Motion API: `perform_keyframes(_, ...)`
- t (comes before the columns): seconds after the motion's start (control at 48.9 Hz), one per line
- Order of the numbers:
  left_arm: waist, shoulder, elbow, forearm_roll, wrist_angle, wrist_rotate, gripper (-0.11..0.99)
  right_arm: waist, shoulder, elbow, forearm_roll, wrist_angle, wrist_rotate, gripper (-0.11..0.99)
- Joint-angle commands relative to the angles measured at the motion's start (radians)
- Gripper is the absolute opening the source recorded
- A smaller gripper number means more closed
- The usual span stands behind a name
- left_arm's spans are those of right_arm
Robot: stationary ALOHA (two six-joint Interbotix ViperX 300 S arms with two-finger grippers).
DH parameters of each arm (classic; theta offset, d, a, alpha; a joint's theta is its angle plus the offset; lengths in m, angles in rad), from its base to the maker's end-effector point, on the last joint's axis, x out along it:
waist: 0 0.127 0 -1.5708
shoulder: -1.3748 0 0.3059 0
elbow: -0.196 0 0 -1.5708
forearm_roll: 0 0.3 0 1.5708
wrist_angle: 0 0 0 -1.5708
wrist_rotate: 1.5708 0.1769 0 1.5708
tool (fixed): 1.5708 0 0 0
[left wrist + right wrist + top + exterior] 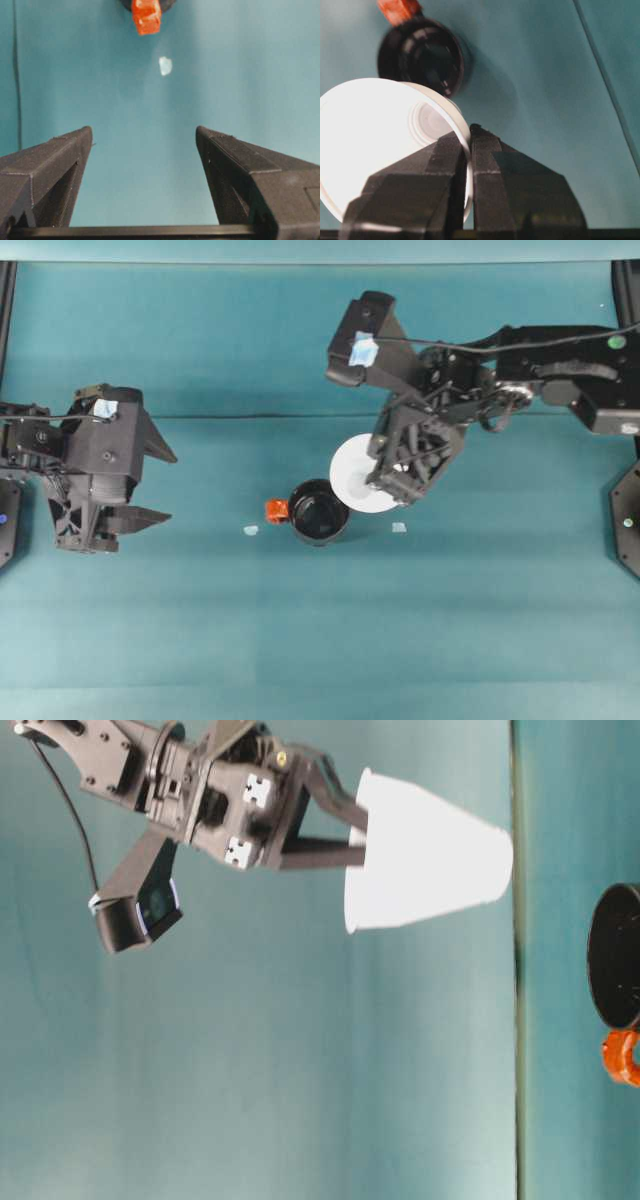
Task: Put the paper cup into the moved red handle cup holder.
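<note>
Alignment between cup and holder is what the next move turns on. The right hand (pixel 392 485) is clamped on the rim wall of the paper cup (pixel 358 475), one finger inside and one outside, as the right wrist view shows plainly. From the table-level view, the cup hangs clear above the table (pixel 480 620), mouth up and base down, its long axis tipped a little off vertical.

The red handle cup holder (pixel 319 511) stands upright on the table with its mouth open and nothing in it, its red tab (pixel 276 510) pointing toward the left arm's side. Seen from overhead, the cup's rim overlaps the holder's edge on the right arm's side, so the cup sits near but not yet centred over the opening; the holder lies off toward the left arm and slightly nearer the front edge.

I judge the cup needs a short shift that way, and straightening, before it goes down, or its base may catch the holder's rim.

The left hand (pixel 150 485) rests well apart with its fingers spread wide and gripping nothing, aimed at the tab.
</note>
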Motion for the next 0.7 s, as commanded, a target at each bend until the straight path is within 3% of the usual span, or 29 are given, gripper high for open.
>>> perform_keyframes(0.0, 0.0, -0.008, -0.011, 0.002, -0.006, -0.003, 0.87, 0.008, 0.009, -0.021, 0.0, -0.023, 0.008, -0.1)
perform_keyframes(0.266, 0.0, -0.008, -0.011, 0.002, -0.006, -0.003, 0.87, 0.029, 0.1, -0.051, -0.002, -0.063, 0.006, -0.1)
perform_keyframes(0.675, 0.0, -0.008, -0.011, 0.002, -0.006, -0.003, 0.87, 0.048, 0.204, -0.069, -0.002, -0.115, -0.002, -0.1)
